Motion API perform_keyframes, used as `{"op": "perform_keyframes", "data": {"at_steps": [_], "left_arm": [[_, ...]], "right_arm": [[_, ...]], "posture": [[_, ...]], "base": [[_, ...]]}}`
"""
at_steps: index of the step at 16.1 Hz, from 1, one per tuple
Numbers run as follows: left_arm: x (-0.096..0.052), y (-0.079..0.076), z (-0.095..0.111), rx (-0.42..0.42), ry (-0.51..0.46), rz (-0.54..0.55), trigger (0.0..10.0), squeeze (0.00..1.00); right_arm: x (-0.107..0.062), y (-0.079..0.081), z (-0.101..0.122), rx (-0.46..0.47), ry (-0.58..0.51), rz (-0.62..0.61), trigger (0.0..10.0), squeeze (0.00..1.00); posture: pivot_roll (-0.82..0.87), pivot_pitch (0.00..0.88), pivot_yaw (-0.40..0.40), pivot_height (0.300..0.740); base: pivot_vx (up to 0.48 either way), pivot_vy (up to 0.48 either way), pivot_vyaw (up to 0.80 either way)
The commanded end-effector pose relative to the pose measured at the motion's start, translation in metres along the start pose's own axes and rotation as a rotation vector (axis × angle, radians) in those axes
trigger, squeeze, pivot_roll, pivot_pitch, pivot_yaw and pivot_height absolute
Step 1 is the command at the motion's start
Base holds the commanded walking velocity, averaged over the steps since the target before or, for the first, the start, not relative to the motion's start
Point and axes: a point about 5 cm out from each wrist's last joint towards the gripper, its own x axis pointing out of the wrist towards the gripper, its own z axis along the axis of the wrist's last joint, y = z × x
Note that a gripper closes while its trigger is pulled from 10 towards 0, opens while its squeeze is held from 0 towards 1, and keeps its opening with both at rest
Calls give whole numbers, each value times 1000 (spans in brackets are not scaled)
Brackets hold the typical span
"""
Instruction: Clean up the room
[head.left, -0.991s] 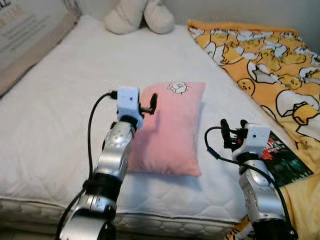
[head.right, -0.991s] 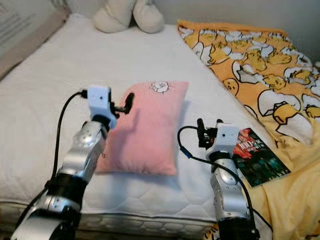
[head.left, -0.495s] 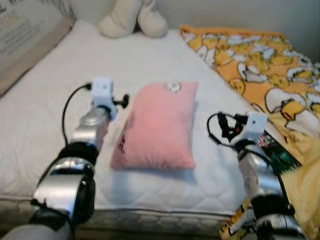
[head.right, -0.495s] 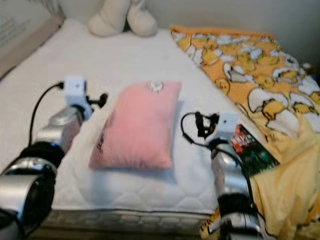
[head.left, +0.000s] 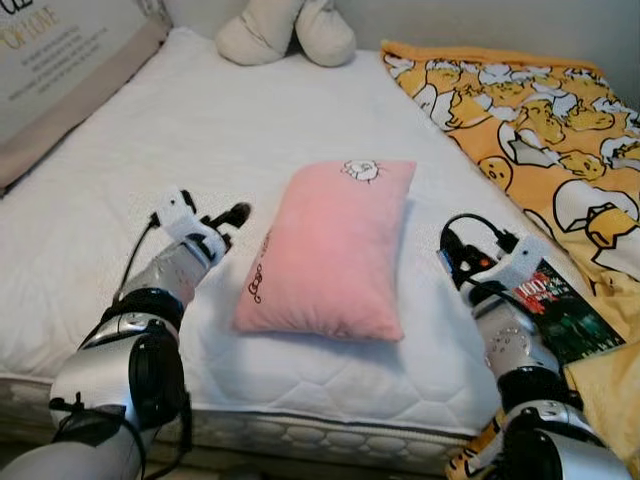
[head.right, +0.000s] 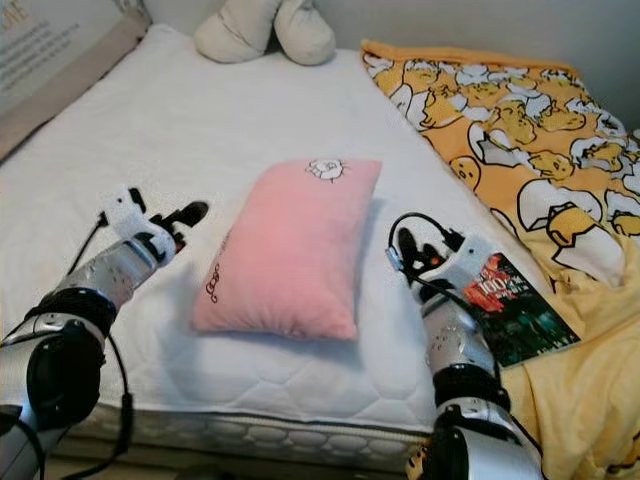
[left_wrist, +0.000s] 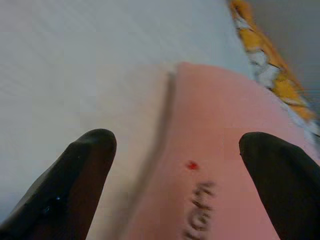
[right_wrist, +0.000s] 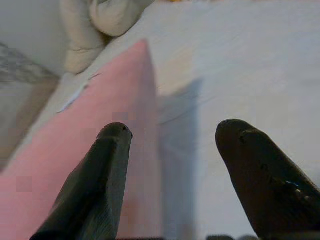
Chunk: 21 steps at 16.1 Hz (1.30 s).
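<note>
Pillow (head.left: 328, 247) flat on mattress (head.left: 250, 120) | both fingers spread, flanking

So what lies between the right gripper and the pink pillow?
Only bare white mattress. In the left eye view the right gripper sits beside the pink pillow with open fingers; the right wrist view shows that gap too.

both eye views from head height, facing forward and down over the bed (head.left: 300, 110), sharing the pillow (head.left: 325, 245). left wrist view close along its fingers (left_wrist: 75, 175) toward the pillow's edge; right wrist likewise from the opposite side.
</note>
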Motion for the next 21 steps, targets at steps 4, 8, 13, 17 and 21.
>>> {"op": "perform_keyframes", "data": {"at_steps": [4,8,13,17,21], "left_arm": [[3,-19,-18,65,126,-185,10000,0],[2,-23,-38,100,222,-239,10000,0],[0,-29,-66,54,329,-292,10000,0],[-6,-2,-67,183,319,-182,10000,0],[-12,26,-40,205,224,-52,10000,0]], "right_arm": [[0,9,-16,65,84,90,10000,0],[-3,13,-26,86,133,128,10000,0],[1,18,-32,160,138,112,10000,0],[5,32,-33,161,141,164,10000,0],[2,27,-33,153,147,155,10000,0]], "posture": [[30,0,-20,728],[12,0,-6,728],[7,0,-1,728],[4,0,0,728],[-11,0,1,728]], "base": [[0,0,0],[0,0,0],[0,0,0],[0,0,0],[0,0,0]]}}
